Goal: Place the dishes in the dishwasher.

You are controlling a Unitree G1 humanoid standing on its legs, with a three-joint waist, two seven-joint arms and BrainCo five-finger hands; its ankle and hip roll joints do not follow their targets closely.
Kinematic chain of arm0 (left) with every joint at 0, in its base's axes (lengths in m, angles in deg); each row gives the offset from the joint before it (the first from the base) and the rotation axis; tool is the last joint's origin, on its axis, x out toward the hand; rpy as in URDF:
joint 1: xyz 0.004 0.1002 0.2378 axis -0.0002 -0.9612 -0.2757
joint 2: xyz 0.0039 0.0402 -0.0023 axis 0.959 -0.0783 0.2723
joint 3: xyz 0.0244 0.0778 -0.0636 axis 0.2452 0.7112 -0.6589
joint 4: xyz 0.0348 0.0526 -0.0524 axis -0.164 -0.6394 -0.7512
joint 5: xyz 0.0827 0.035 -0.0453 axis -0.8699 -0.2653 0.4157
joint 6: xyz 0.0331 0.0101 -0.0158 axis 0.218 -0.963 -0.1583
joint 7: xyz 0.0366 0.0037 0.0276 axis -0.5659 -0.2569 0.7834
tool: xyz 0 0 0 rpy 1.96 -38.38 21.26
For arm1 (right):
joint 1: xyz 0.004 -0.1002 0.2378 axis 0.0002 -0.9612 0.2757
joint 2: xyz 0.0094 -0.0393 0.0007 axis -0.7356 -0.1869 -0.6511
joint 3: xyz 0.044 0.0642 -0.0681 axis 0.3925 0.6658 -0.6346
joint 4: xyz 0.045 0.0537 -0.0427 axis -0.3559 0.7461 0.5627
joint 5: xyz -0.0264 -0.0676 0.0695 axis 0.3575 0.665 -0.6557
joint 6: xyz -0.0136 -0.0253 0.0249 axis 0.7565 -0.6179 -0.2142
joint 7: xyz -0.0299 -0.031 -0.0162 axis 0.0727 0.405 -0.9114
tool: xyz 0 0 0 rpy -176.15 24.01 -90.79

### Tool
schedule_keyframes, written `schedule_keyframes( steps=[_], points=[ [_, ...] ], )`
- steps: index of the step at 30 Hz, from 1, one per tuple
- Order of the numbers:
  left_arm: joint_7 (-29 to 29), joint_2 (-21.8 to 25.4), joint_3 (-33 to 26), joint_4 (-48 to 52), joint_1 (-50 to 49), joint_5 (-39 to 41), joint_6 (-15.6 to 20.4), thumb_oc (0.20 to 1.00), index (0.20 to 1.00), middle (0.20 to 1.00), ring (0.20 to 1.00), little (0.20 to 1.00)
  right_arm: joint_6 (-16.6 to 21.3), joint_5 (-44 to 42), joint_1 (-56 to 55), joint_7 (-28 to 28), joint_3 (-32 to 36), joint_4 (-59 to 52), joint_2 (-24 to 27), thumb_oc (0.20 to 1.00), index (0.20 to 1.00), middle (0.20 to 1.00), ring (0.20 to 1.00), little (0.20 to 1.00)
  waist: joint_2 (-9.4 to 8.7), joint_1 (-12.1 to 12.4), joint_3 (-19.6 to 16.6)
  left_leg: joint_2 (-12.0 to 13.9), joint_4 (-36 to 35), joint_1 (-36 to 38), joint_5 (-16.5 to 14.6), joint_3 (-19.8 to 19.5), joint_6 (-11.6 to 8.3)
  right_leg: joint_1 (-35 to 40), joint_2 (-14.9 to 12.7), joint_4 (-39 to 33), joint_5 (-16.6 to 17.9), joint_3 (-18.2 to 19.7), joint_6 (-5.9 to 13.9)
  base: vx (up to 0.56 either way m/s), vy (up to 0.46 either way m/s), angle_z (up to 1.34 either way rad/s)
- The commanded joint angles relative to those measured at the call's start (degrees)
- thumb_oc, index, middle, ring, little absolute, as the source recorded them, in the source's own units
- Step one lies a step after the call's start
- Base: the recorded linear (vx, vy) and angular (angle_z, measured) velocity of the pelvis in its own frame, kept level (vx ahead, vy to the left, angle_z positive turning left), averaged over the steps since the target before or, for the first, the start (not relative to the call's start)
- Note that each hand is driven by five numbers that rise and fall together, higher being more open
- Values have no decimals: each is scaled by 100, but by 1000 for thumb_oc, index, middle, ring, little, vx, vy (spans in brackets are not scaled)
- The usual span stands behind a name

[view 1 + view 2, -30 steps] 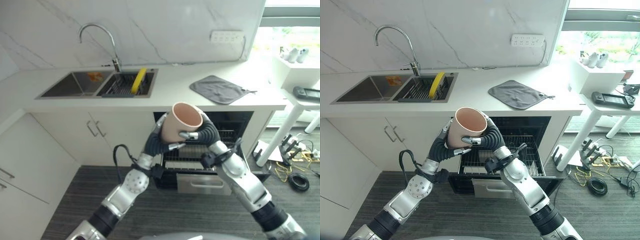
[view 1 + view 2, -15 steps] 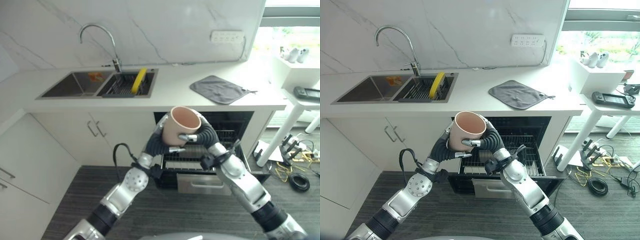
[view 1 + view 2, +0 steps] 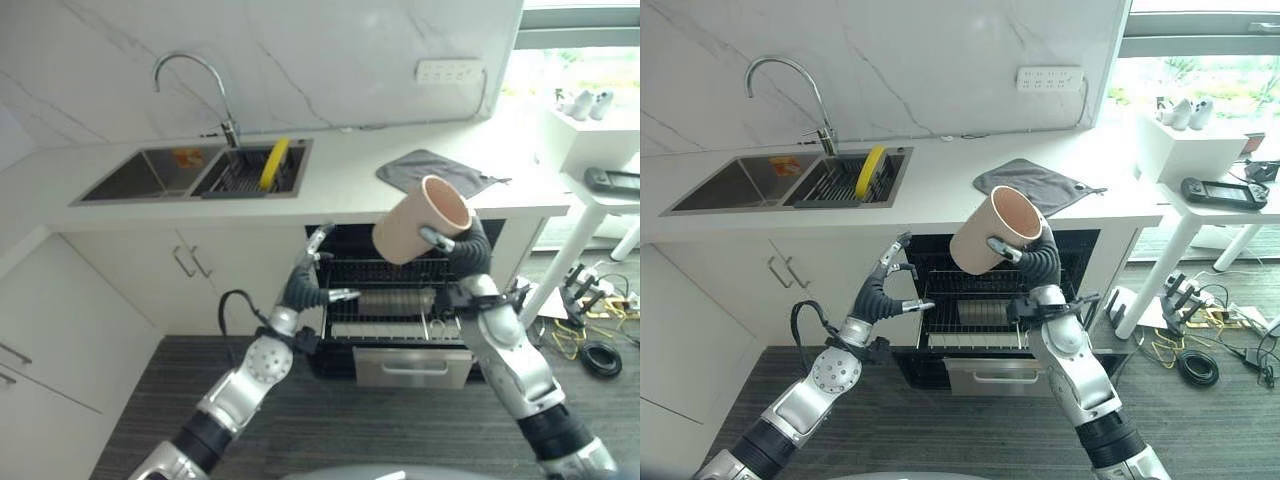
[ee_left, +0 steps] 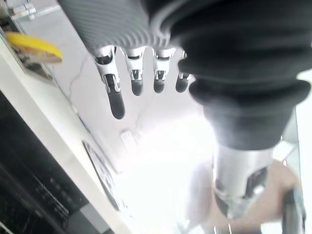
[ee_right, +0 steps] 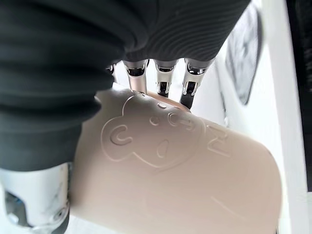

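The open black dishwasher (image 3: pixel 990 300) with its wire rack sits under the white counter (image 3: pixel 940 195). The right wrist view reveals an embossed bear face on the beige plastic cup (image 3: pixel 995 230), which the right hand (image 3: pixel 1035 262) grasps, tilted, above the rack. The left hand (image 3: pixel 885 290) hangs spread and empty beside the rack.

Place: a home kitchen
Signs: white countertop (image 3: pixel 940 190) with a steel sink (image 3: pixel 735 185) and curved tap (image 3: pixel 790 90)
Below: open dishwasher (image 3: pixel 985 310) among white cabinets (image 3: pixel 760 280)
Wall: marble-look backsplash (image 3: pixel 920 60) with a socket strip (image 3: pixel 1050 77)
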Motion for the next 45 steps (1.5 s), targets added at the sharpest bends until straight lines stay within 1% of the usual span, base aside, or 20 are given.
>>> schedule_keyframes(
  steps=[1,4,8,9,10,13,20,24,29,31,32,33,34,36,37,39,41,42,43,45],
  points=[
    [164,188,-299,-15,193,-102,272,1000,1000,1000,1000,1000,630,-153,399,-73,448,-155,-184,200,200,200,200,200,-209,83,106,-22,492,113,-822,-90,205,-59,-102,478,-620,206,-119,-11,45,0],
    [-5,265,-563,-23,-17,55,264,1000,1000,1000,1000,1000,705,-137,239,-1,706,-110,-134,200,200,200,200,200,-214,79,124,-31,478,102,-822,-118,210,-75,-104,480,-616,217,-108,-11,35,1],
    [-954,365,-707,-108,-210,260,180,1000,1000,1000,1000,1000,794,-343,110,136,937,17,-121,200,200,200,200,200,-218,61,127,-51,482,76,-834,-123,230,-108,-110,490,-608,249,-84,0,0,0],
    [-1395,371,-661,-188,-262,352,232,1000,1000,1000,1000,1000,845,-364,80,192,985,72,-137,200,200,200,200,200,-215,46,125,-55,474,70,-830,-107,236,-125,-115,503,-607,252,-74,0,0,0],
    [-1634,369,-627,-233,-286,408,253,1000,1000,1000,1000,1000,876,-393,63,227,1003,98,-132,200,200,200,200,200,-212,33,126,-59,467,67,-828,-93,242,-134,-120,507,-606,254,-68,0,0,0],
    [-2055,405,-565,-329,-370,556,319,1000,1000,1000,1000,1000,960,-498,49,356,1051,187,-99,200,200,200,200,200,-185,3,128,-75,445,64,-818,-57,249,-154,-129,505,-598,255,-47,-20,28,-1],
    [-2155,431,-580,-437,-477,788,542,1000,1000,1000,1000,1000,1019,-557,60,476,1012,275,-66,200,200,200,200,200,-158,12,130,-98,455,16,-802,-53,259,-206,-143,564,-618,247,-39,-20,68,-7],
    [-2178,367,-589,-476,-469,862,537,1000,1000,1000,1000,1000,1028,-496,46,422,993,256,-113,200,200,200,200,200,-164,34,125,-168,437,1,-815,-97,306,-228,-190,654,-646,242,-4,10,127,-4],
    [-2364,364,-567,-538,-489,661,516,1000,1000,1000,1000,1000,958,-503,42,357,1010,196,-134,200,200,200,200,200,-136,63,180,-316,512,-67,-879,-209,427,-403,-110,1348,-915,247,-31,18,132,0],
    [-2366,386,-547,-532,-501,545,524,1000,1000,1000,1000,1000,910,-525,63,361,980,130,-107,200,200,200,200,200,-126,41,258,-434,472,-57,-895,-268,540,-804,-95,2118,-820,284,81,-18,133,-3],
    [-2311,445,-520,-533,-511,421,551,1000,1000,1000,1000,1000,870,-540,50,455,967,88,-111,200,200,200,200,200,-99,-18,348,-499,406,-36,-931,-340,634,-1202,-79,2775,-655,386,185,-29,88,-15],
    [-2285,472,-525,-515,-528,363,540,1000,1000,1000,1000,1000,859,-509,37,530,939,100,-144,200,200,200,200,200,-104,-28,399,-541,360,-9,-958,-348,678,-1418,-125,2998,-569,425,254,-6,7,-35],
    [-2249,507,-550,-503,-541,345,533,1000,1000,1000,1000,1000,860,-495,21,641,921,128,-178,200,200,200,200,200,-126,-24,436,-568,350,10,-1000,-329,694,-1511,-199,2896,-505,424,290,71,-139,-35],
    [-2184,531,-616,-464,-516,360,515,1000,1000,1000,1000,1000,969,-510,11,771,901,180,-194,200,200,200,200,200,-184,20,462,-483,444,-5,-1040,-224,607,-1325,-386,2058,-393,297,299,151,-301,-8],
    [-2143,574,-685,-449,-510,347,473,1000,1000,1000,1000,1000,1010,-480,-13,758,892,153,-206,200,200,200,200,200,-211,38,476,-356,653,-57,-1109,-220,572,-1142,-516,1660,-343,283,285,202,-381,9],
    [-2032,593,-629,-534,-483,296,475,1000,1000,1000,1000,1000,1033,-650,61,680,786,244,-191,200,200,200,200,200,-220,35,441,-229,792,-110,-1075,-223,517,-1015,-379,1511,-443,347,174,241,-369,26],
    [-1999,573,-701,-491,-531,314,449,1000,1000,1000,1000,1000,1034,-643,137,679,691,296,-169,200,200,200,200,200,-240,126,384,-34,897,-140,-1010,-123,396,-794,-246,1236,-626,159,11,259,-349,27],
    [-2015,571,-734,-446,-559,194,437,1000,1000,1000,1000,1000,1035,-635,183,646,659,346,-161,200,200,200,200,200,-247,154,356,54,963,-160,-993,-128,313,-711,-175,1104,-648,155,-47,367,-449,-9],
    [-1949,586,-783,-364,-624,176,407,1000,1000,1000,1000,1000,973,-728,249,629,626,429,-117,200,200,200,200,200,-269,168,312,213,1185,-244,-998,-184,152,-596,-25,952,-705,210,-176,298,-352,-17],
    [-1911,579,-802,-347,-631,187,394,1000,1000,1000,1000,1000,967,-750,261,649,612,455,-108,200,200,200,200,200,-267,163,301,250,1255,-279,-1003,-197,120,-581,11,932,-718,225,-208,201,-223,-12]
  ],
)
